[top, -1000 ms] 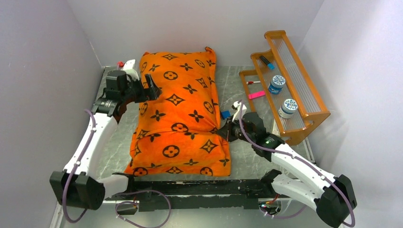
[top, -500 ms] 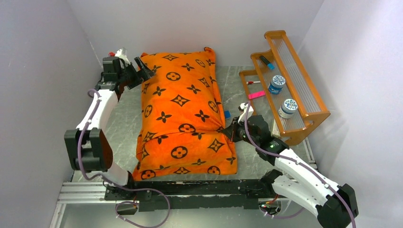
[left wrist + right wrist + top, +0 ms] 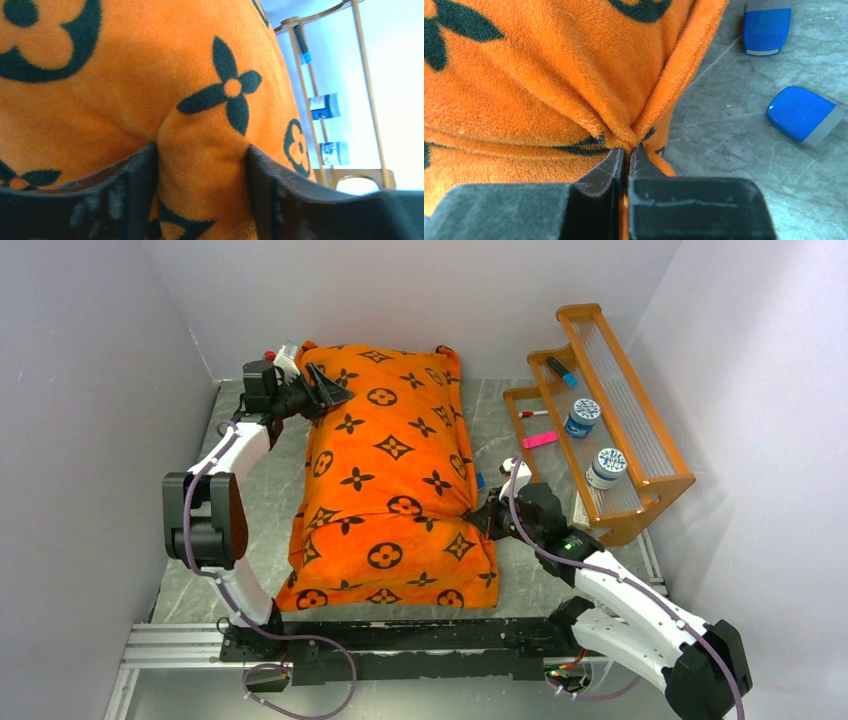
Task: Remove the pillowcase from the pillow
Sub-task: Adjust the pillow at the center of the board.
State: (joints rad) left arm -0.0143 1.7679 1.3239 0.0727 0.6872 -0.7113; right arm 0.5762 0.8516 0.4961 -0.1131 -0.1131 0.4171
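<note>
Pillowcase check. The pillowcase [image 3: 390, 490], bright orange with dark brown flower and circle motifs, lies plump and full along the middle of the grey marbled bench [image 3: 490, 410], its long axis running near to far. The pillow is hidden inside it; only orange fabric shows.

L side: the left arm [image 3: 235, 445] reaches up the left of the bench to the far-left corner of the pillowcase. The left jaws stand moderately apart. In the wrist view a thick bulge of orange fabric fills the gap and touches both fingers [image 3: 135, 195], but they are still closing and do not hold the pillowcase yet.

R side: the right arm [image 3: 620, 590] has its wrist at the right edge of the pillowcase, about midway along. The right jaws are almost closed, pinching a thin gathered fold of that edge. Creases radiate from the pinch.

On the bench right of the pinch lie a blue piece [image 3: 767, 27] and a second blue piece with a grey end [image 3: 801, 115], apart from each other and clear of the fabric.

An orange tiered rack [image 3: 650, 455] stands at the right, well apart from the pillowcase. It holds an upper jar [image 3: 582, 417], a lower jar [image 3: 605, 467], a dark marker [image 3: 560, 370] and a pink item [image 3: 538, 440].
</note>
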